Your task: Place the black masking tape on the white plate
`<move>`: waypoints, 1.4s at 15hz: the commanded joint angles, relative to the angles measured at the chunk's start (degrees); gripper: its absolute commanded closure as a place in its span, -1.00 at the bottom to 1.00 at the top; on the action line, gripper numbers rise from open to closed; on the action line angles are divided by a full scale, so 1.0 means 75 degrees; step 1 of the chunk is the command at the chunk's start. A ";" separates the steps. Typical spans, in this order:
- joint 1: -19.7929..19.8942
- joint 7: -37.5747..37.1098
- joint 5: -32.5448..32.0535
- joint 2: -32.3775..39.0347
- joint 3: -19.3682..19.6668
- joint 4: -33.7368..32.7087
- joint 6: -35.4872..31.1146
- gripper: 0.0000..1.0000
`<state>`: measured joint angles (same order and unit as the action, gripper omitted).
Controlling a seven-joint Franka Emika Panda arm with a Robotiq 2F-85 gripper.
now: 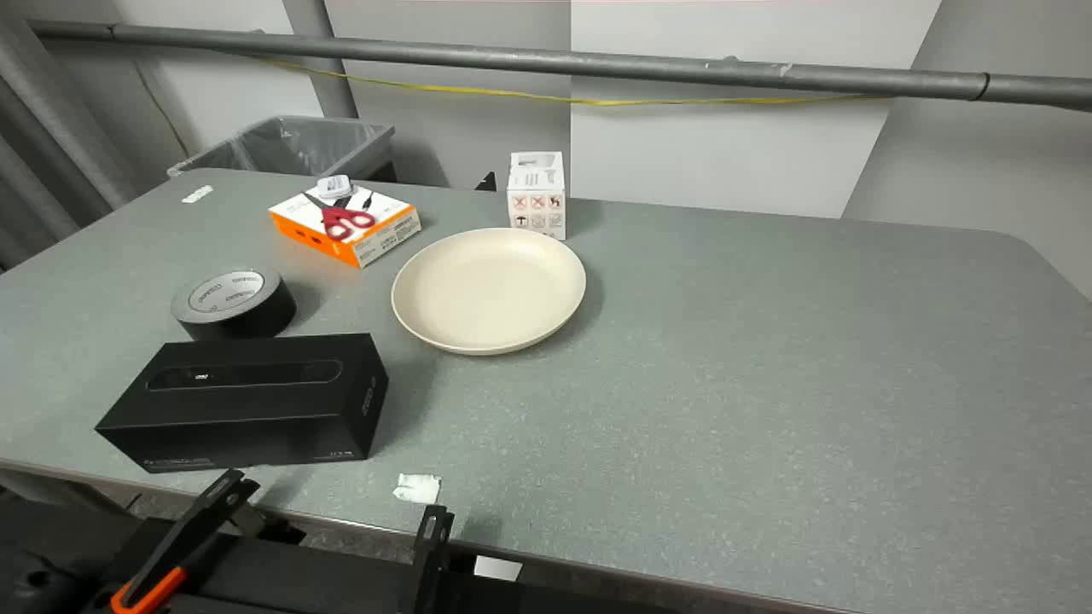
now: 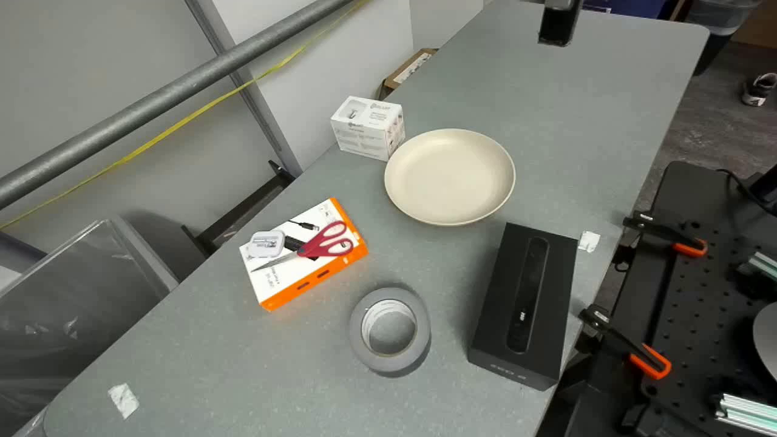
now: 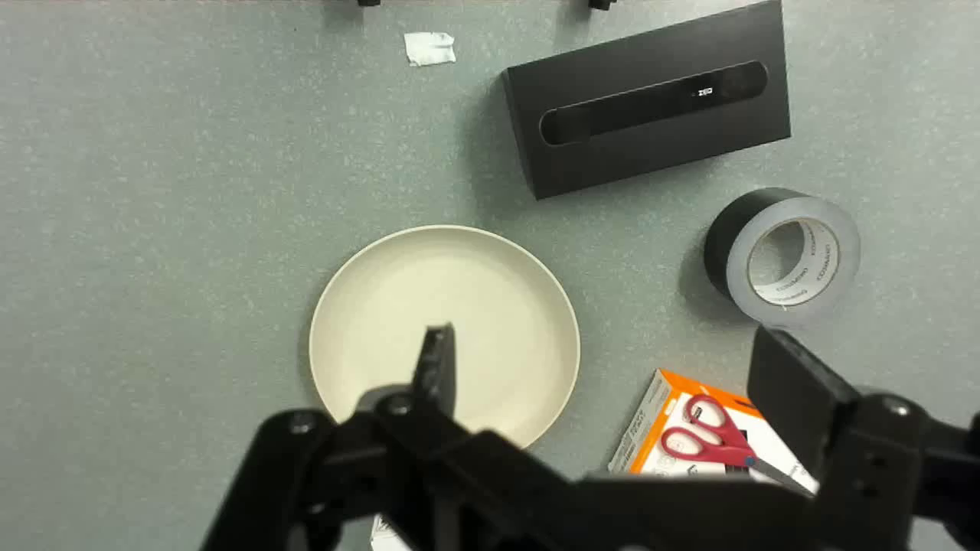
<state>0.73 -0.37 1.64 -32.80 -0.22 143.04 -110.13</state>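
The black masking tape lies flat on the grey table, a dark roll with a pale printed core. It shows in both exterior views (image 1: 249, 319) (image 2: 388, 362) and at the right of the wrist view (image 3: 818, 264). The white plate is round and cream, with nothing on it, in both exterior views (image 1: 488, 290) (image 2: 449, 176) and the wrist view (image 3: 498, 314). My gripper (image 3: 602, 332) is open and empty, well above the table. In the wrist view its left finger overlaps the plate; its right fingertip appears just below the tape, apart from it.
A long black box (image 1: 256, 384) stands beside the tape, near the table edge. An orange-white box (image 2: 285, 282) carries red scissors (image 2: 325, 240) and a small white case (image 2: 266, 244). A small white box (image 1: 537, 194) stands behind the plate. A grey pipe (image 1: 529, 60) runs along the wall.
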 commanded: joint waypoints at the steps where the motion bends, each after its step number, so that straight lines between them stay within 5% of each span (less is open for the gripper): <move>1: -0.0023 -0.0009 -0.0014 0.0004 0.0022 -0.0014 0.0018 -1.00; 11: -0.0009 -0.0175 0.0137 -0.0159 0.0036 -0.0004 -0.0273 -1.00; 17: -0.0317 -0.0858 0.0114 0.1824 -0.0753 0.0013 -0.2477 -1.00; 21: -0.0580 -0.1114 -0.0068 0.3000 -0.1156 -0.0182 -0.2811 -1.00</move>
<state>-2.11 -6.91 2.24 -16.01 -8.09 144.15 -130.58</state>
